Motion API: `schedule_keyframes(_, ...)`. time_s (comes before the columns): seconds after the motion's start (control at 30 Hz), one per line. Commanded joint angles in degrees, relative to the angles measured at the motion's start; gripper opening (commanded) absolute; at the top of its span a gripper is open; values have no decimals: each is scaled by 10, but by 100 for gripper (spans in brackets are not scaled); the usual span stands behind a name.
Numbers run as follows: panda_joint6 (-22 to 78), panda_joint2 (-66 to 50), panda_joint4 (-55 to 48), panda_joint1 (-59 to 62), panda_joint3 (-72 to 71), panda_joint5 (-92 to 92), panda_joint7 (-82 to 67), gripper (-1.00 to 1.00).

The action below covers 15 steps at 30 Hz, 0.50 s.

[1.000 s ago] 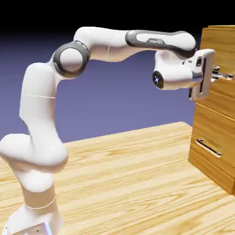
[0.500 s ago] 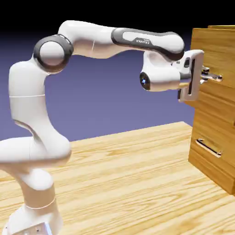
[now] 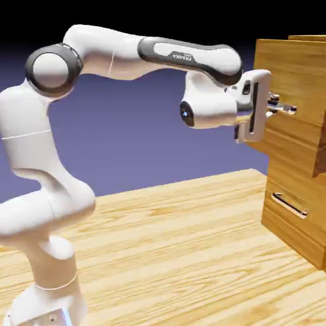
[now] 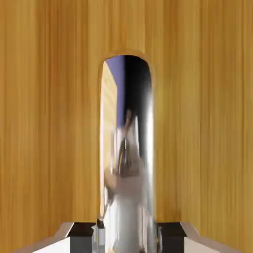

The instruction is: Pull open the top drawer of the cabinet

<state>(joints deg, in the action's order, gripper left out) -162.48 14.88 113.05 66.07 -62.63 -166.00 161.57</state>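
My hand [image 3: 277,107] is clamped on the silver bar handle [image 4: 127,148] of the top drawer [image 3: 283,83]. In the hand view the polished bar runs straight up between my two grey fingertips [image 4: 81,232], filling the gap, with the drawer's wood-grain front flat behind it.

From the exterior view, the top drawer sits at the upper right, and it is already part-way out: its front panel stands forward of the rest of the cabinet [image 3: 305,210], overhanging the section below, and a dark gap shows under its lower edge. The lower drawer [image 3: 294,207], with its own like handle, lies flush and untouched beneath, down near the desk [image 3: 178,255].

So I judge the reach and the grasp done and the pull under way, not finished. How deep the drawer is I cannot tell, since the picture's right edge cuts it off, so I cannot say how much travel is left. What remains is a straight draw back toward my base, keeping the grip square on the bar.
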Motion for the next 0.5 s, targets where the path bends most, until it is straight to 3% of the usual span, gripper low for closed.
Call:
schedule_keyframes(0.0,1,3,7,-21,20,0,0,-100)
schedule_keyframes(0.47,7,99,143,-296,286,17,20,-100)
